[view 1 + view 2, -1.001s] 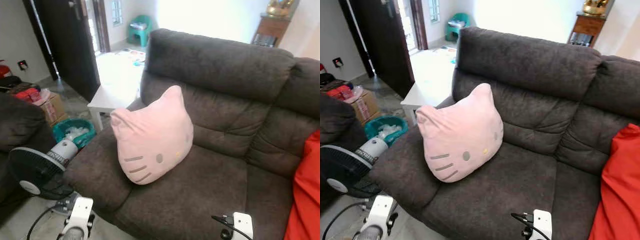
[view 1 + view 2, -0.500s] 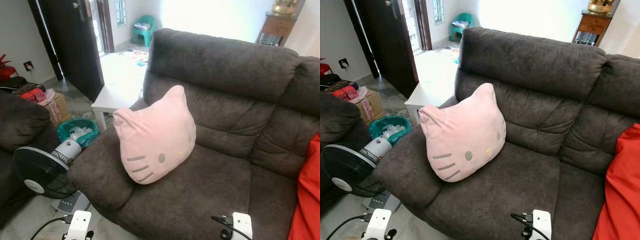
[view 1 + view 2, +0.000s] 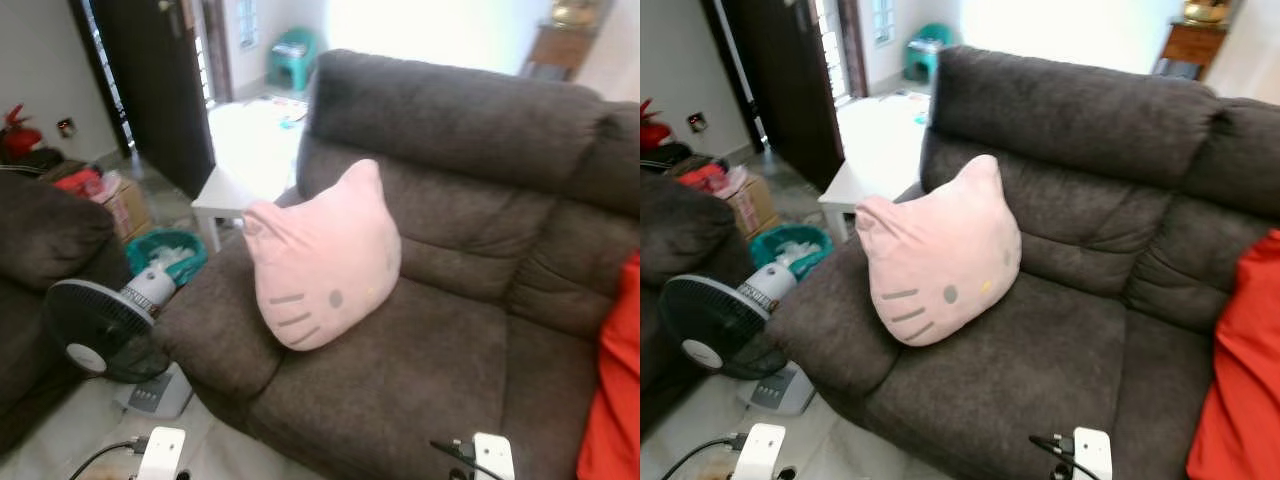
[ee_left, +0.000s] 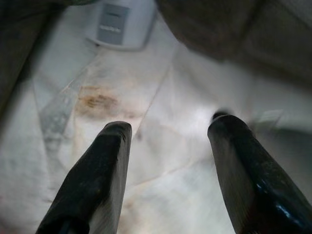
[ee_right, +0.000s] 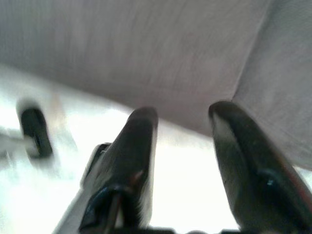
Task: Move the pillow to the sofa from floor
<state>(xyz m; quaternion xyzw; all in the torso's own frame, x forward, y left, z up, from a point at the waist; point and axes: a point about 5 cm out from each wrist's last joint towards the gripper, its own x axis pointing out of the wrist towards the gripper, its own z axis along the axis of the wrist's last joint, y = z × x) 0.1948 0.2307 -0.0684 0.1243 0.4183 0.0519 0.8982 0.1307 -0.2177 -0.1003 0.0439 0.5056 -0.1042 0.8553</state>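
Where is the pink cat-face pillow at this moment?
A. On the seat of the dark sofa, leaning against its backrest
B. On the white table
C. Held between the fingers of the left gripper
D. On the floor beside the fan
A: the pink pillow stands on the seat of the dark sofa, leaning on its backrest, with no gripper touching it.

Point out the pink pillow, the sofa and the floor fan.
pink pillow (image 3: 940,255): right eye view, middle of its face.
sofa (image 3: 1040,370): right eye view, bare seat cushion.
floor fan (image 3: 100,330): left eye view, round black grille.
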